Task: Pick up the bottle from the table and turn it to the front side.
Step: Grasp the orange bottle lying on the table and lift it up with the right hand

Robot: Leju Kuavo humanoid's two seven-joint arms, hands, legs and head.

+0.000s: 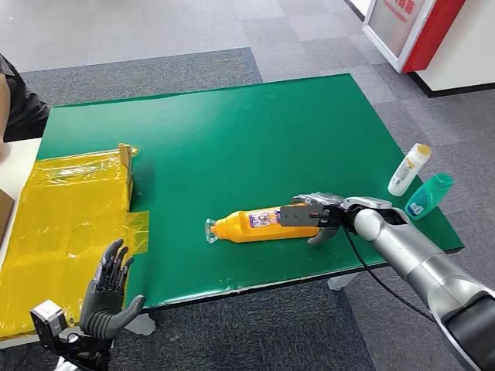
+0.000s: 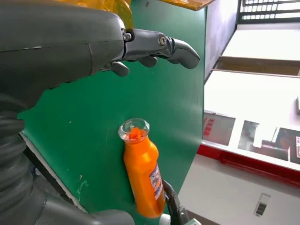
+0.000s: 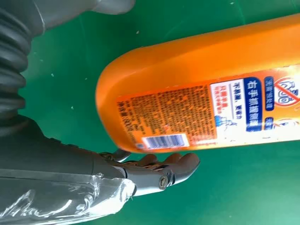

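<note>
Your green table [image 1: 233, 131] stands on grey carpet. On the right hand [image 1: 318, 216], the fingers [image 3: 166, 169] are open beside the base end of the orange bottle [image 1: 257, 225], which lies on its side near the table's front edge, cap pointing away from the hand. Your left hand [image 1: 108, 294] hovers off that front edge, fingers [image 2: 159, 47] apart, holding nothing, beside yellow plastic sheeting [image 1: 64, 224].
</note>
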